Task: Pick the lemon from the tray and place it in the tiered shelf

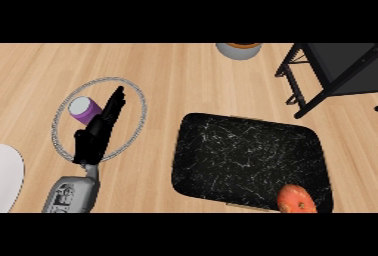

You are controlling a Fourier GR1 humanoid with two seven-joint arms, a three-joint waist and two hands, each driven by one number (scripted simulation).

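Observation:
An orange-red round fruit [296,200] lies in the near right corner of a black speckled tray [236,155], partly cut off at the view's lower edge. The black tiered shelf [332,70] stands at the far right of the wooden counter. My left hand [96,132] rests open at the left, fingers straight and pointing away, over a round wire-rimmed mat [133,95]. It is well apart from the tray. My right hand does not show.
A purple cup with a white top [84,109] stands on the round mat, just left of my left hand's fingers. A grey and orange bowl [239,49] sits at the far edge. A white plate [9,175] shows at the left edge.

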